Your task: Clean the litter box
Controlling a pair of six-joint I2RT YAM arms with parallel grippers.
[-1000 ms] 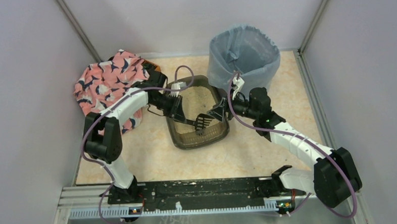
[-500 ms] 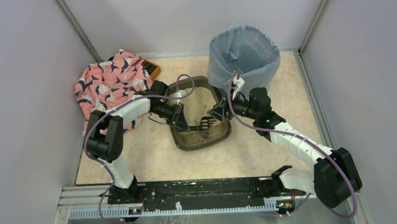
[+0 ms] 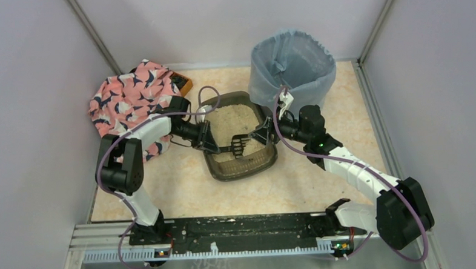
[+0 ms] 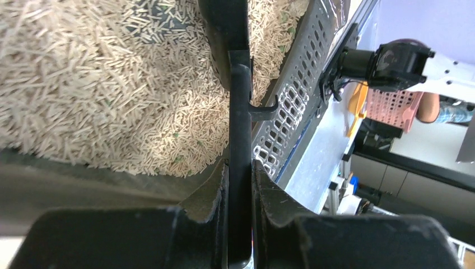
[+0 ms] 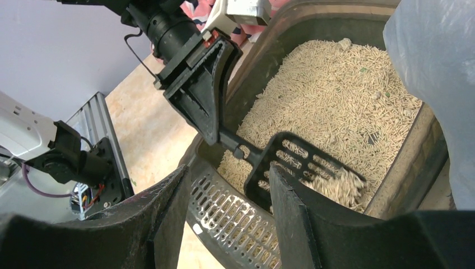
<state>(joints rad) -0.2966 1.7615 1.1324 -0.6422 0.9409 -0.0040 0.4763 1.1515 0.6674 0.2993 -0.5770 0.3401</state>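
The left pincer (image 3: 215, 146) is clenching the thin handle of the black slotted scoop (image 3: 240, 146). The scoop's head is lying just ahead of that pincer, inside the litter box (image 3: 240, 171), and is carrying a small heap of pellets (image 5: 341, 182). The right pincer (image 3: 264, 135) is held above the box, its fingers (image 5: 168, 224) part open with nothing between them, so it is not grasping the box. The box is sitting on the counter (image 3: 183, 185) between the two pincers. A lined bin (image 3: 290, 65) is standing just beyond the right pincer, and a pink patterned cloth (image 3: 131, 97) is lying beside the left one.
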